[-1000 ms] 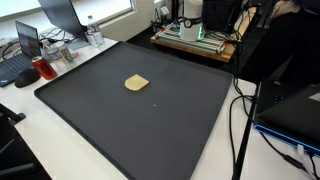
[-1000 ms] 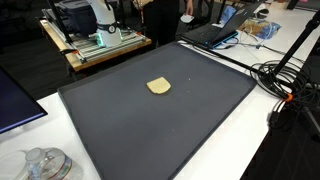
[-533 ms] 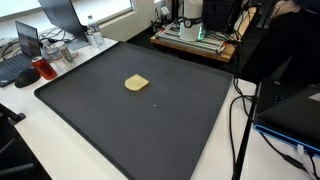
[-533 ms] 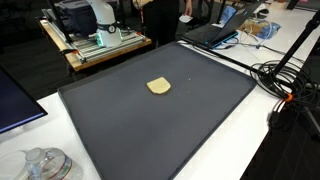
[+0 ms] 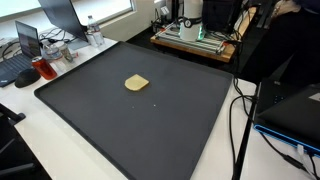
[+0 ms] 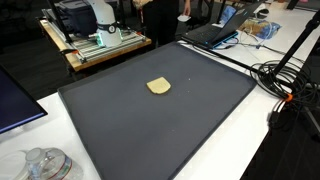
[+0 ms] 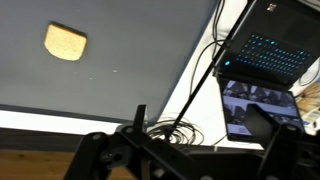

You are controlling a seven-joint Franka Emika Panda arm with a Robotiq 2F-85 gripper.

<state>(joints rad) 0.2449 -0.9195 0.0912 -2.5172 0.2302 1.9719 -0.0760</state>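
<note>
Jaws rose, turned and moved sideways over the last second: they are released and empty over the worktop edge by the black cables [image 7: 196, 95], small flat tan rounded-square piece [image 5: 136, 83] [image 7: 65, 42] sits untouched on the black mat [image 5: 150, 135], well apart from them.

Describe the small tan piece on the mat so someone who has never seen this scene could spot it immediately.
A large dark mat covers most of the white table. Near its middle lies a small, flat, tan piece with rounded corners. It is the only thing on the mat, pale against the dark surface.
</note>
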